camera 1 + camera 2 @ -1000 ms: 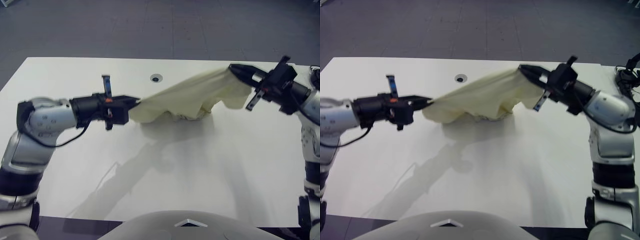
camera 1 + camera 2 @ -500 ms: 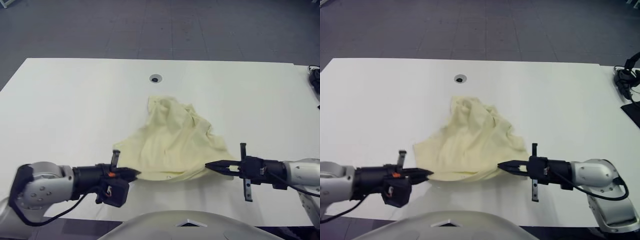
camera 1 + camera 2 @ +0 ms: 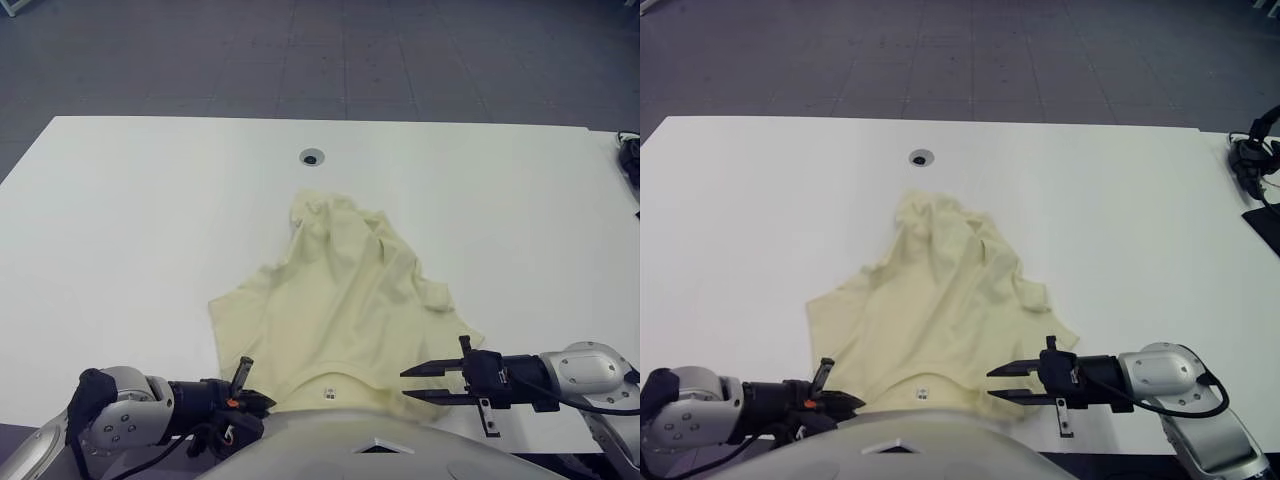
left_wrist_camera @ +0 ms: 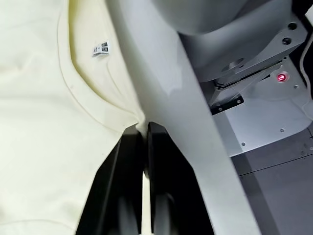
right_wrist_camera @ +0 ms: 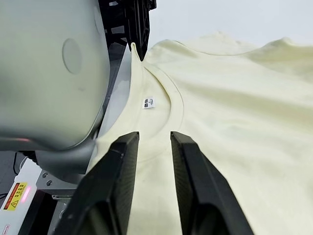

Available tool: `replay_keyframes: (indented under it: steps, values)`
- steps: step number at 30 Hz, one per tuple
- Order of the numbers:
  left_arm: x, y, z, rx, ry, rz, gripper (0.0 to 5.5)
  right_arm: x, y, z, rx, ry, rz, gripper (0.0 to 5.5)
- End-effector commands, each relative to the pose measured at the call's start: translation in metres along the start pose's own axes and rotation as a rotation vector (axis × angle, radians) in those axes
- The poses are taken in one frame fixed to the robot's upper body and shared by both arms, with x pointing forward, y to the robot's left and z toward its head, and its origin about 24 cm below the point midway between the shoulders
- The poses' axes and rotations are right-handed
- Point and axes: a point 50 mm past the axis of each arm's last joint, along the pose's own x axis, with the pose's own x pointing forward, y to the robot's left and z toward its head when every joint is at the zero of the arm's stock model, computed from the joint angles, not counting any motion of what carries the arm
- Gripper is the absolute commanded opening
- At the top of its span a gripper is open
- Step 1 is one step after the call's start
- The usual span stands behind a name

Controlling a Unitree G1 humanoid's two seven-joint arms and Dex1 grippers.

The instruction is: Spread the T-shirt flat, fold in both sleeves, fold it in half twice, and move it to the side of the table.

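The wide white table [image 3: 120, 200] carries the pale yellow cotton T-shirt [image 3: 340, 310]. It lies near the middle of the table with its neckline at the near edge and its body running away toward the far side. The far end is bunched and creased, and a sleeve juts out on each side.

The left claw [image 3: 255, 400] sits low at the near edge, clenched on the shirt's shoulder just beside the collar. The left wrist view shows its two black fingers [image 4: 128, 161] pressed close, with a fold of cloth pinched between the tips. The right claw [image 3: 410, 383] is released: its fingers stand apart over the other shoulder, and the right wrist view shows the cloth lying loose beneath them.

A small round grey-rimmed hole [image 3: 312, 157] is set in the table beyond the shirt's far end. The wrist views bring out a tiny white label [image 4: 100, 49] inside the collar.

A few seconds ago both claws gripped the shirt farther out on the table. Since then it has been drawn nearer and flatter, and the right claw has let go.
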Motion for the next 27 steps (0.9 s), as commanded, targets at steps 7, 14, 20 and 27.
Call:
replay_keyframes:
  steps: [7,14,20,27]
  values:
    - [-0.008,-0.004,-0.005,-0.156,-0.049,-0.042,1.57,-0.029,-0.022,0.013,-0.046,-0.019,-0.131,2.85]
    - [-0.041,0.073,-0.022,-0.223,-0.19,0.435,2.82,-0.02,-0.097,0.024,-0.291,0.003,-0.603,4.05]
    - [-0.017,0.157,-0.055,0.105,0.105,0.741,3.83,-0.007,-0.155,0.023,-0.56,0.258,-0.724,5.01]
    - [0.021,0.226,-0.058,0.202,0.122,0.847,5.03,0.003,-0.212,0.035,-0.714,0.368,-0.745,5.4]
